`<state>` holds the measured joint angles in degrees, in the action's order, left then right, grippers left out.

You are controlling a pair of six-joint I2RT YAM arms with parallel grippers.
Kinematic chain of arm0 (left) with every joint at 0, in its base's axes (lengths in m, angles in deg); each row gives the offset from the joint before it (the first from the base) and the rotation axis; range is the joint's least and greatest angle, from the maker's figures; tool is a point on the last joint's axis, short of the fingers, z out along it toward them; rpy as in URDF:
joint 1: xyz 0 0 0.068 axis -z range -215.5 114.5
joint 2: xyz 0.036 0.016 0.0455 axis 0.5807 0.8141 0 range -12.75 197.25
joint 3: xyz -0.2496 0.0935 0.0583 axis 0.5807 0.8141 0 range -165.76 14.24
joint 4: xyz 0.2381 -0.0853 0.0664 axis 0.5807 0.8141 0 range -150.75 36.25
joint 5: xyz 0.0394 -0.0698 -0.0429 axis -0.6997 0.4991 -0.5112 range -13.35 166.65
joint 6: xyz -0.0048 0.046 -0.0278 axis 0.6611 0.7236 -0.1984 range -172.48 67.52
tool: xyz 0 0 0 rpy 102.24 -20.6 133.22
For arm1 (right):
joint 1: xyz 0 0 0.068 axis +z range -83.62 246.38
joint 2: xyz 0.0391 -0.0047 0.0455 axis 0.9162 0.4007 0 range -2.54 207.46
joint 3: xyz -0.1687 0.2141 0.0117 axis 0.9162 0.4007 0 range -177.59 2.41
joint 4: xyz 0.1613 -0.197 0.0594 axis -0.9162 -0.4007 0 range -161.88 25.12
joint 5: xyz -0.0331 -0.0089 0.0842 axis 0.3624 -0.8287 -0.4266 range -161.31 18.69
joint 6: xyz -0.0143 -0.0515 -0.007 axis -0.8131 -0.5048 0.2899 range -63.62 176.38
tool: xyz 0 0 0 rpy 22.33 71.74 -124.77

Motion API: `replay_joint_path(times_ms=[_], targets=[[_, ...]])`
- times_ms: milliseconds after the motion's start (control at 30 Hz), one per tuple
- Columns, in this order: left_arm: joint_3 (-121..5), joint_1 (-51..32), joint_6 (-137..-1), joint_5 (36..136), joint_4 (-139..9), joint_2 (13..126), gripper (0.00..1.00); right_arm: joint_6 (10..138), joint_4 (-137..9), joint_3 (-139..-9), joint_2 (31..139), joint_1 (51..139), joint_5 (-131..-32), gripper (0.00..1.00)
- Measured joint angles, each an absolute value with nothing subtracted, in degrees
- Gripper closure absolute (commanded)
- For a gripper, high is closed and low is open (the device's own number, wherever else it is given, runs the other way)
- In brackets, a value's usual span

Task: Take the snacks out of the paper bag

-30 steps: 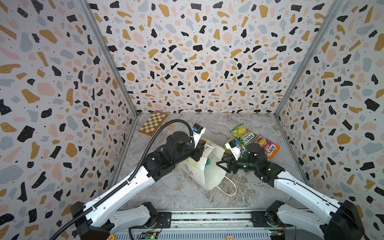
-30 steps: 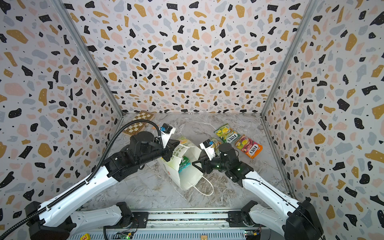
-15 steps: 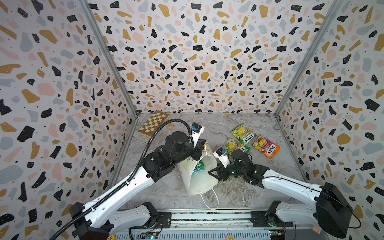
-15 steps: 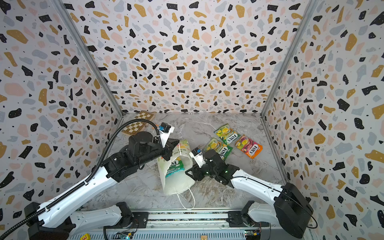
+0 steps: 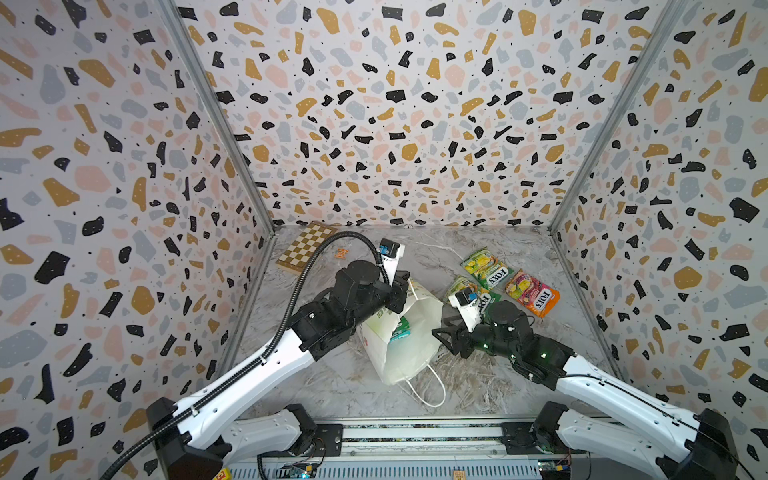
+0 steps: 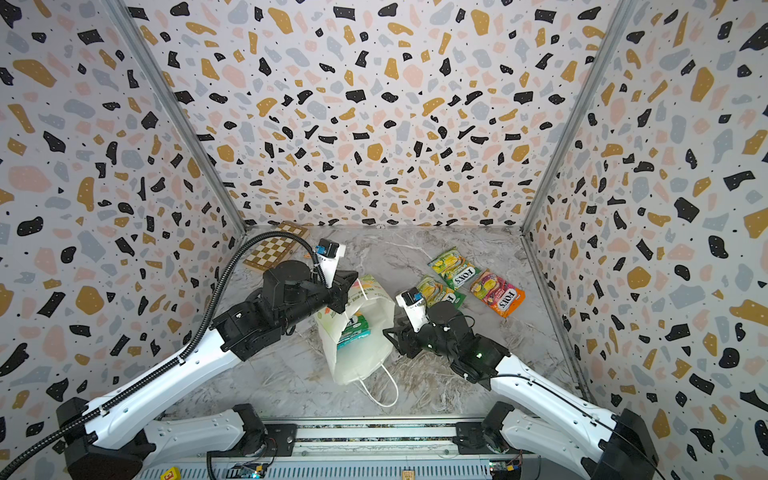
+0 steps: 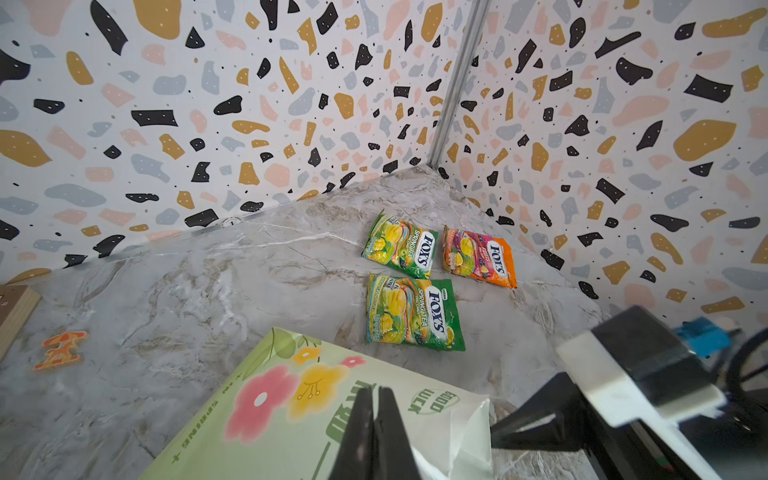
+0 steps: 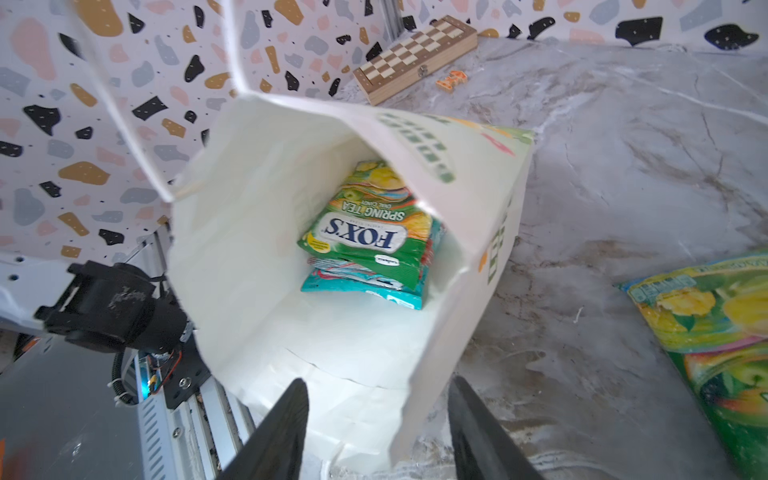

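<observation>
In both top views the paper bag (image 5: 415, 345) lies tilted on the counter (image 5: 478, 245), with its mouth and cord handle (image 5: 428, 395) toward the front rail. Your left end effector (image 5: 400, 293) pinches the bag's upper cord handle. Your right end effector (image 5: 439, 337) waits at the mouth with its jaws apart and nothing between them. Three snacks are already out: a green packet (image 5: 485, 268), a second green packet (image 5: 459, 286) half hidden behind your right wrist, and a pink-orange packet (image 5: 532, 294).

The left wrist view shows the fingers closed above the flowered panel (image 7: 282, 395).

The right wrist view looks down the bag. A Spring Tea packet (image 8: 370, 224) lies on a teal packet (image 8: 361, 286), deep at the closed end.

Watch the rim. A jaw tip that catches the thin paper would likely crumple the bag or drag it out of your left pinch. The glossy packets are stacked, so you may take two at once or have one slide away. The loose cord could also snag.

A second earlier your right end effector was already about where it is now, and the bag's mouth faced more to the right. Since then the bag has swung toward the rail, your right arm is still at the mouth, and the left pinch has held.
</observation>
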<state>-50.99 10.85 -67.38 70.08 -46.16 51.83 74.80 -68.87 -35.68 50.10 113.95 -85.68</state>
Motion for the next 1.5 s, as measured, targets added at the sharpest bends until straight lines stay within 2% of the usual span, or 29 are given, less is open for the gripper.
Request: replay_joint_path(times_ms=[233,867,1167,1500], targets=[[-51.0,10.8,-69.2,69.2,-47.8,52.9,1.00,72.9,-69.2,-36.6,52.0,117.2,-90.2,0.45],[-50.3,10.8,-69.9,70.2,-49.9,51.4,1.00,73.8,-66.1,-39.9,74.8,119.8,-89.7,0.49],[-49.8,10.8,-69.2,71.9,-50.0,50.7,1.00,80.6,-64.6,-47.4,83.6,119.6,-83.3,0.47],[-49.8,10.8,-68.7,73.2,-50.0,50.7,1.00,90.6,-60.6,-48.7,86.4,115.4,-81.7,0.43]])
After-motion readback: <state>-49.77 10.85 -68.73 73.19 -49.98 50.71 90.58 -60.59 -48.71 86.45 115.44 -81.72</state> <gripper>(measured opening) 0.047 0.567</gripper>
